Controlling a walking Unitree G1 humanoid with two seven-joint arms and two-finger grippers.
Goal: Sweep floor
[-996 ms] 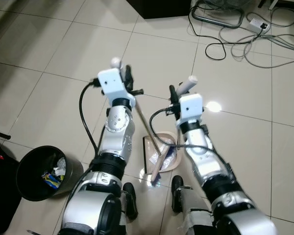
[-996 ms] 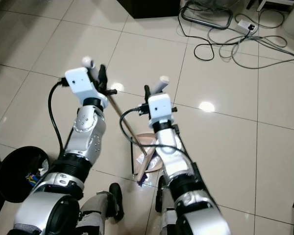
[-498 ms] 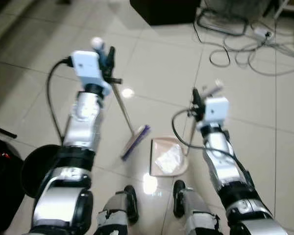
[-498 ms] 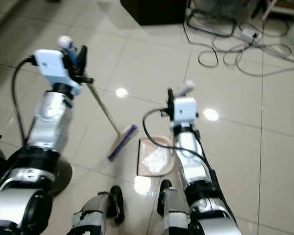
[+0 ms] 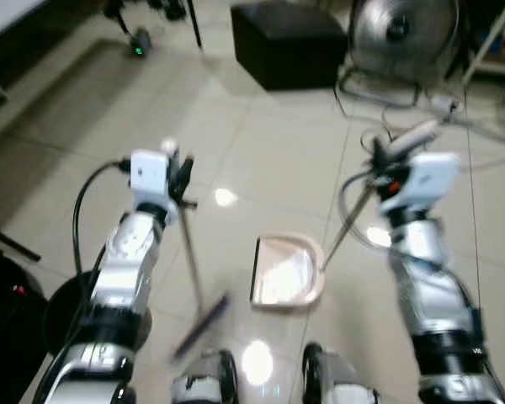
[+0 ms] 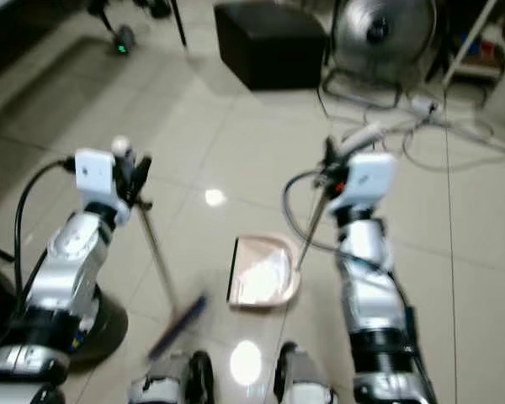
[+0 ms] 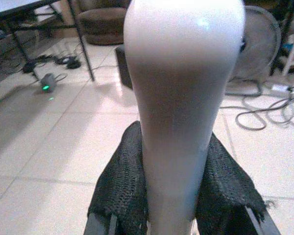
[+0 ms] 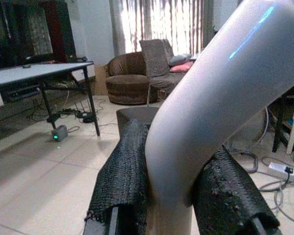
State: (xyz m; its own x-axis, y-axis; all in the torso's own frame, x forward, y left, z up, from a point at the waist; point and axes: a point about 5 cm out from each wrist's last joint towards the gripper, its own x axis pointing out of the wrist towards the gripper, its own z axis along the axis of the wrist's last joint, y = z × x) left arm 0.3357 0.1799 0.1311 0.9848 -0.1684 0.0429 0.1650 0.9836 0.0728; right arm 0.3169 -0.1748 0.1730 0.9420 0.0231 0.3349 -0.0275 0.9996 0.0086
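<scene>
On the pale tiled floor (image 5: 261, 151), in the left eye view, the dustpan (image 5: 284, 275) lies just ahead of the robot's feet, something pale inside it. Its long handle (image 5: 345, 225) rises toward two o'clock into the right gripper (image 5: 393, 160). At ten to eleven o'clock from the pan, the left gripper (image 5: 178, 172) grasps the broom stick (image 5: 189, 257), which runs down toward six o'clock to a blurred broom head (image 5: 202, 316) near the left foot. A dark bin (image 5: 63, 307) sits at eight o'clock.

In the right eye view the layout is the same: a black box (image 6: 269, 34), a fan (image 6: 379, 29) and loose cables (image 6: 454, 135) lie at twelve to one o'clock, well apart from the pan.

In the left wrist view both padded fingers (image 7: 120, 186) are clamped on the broom's rounded top.

In the right wrist view the padded fingers (image 8: 125, 181) are pressed tight on the bent dustpan handle.

To sweep well from here, I judge the pan's open edge should stay flat on the tile while the broom head draws dirt toward it in short strokes. The pan should be kept level so its load does not spill.
</scene>
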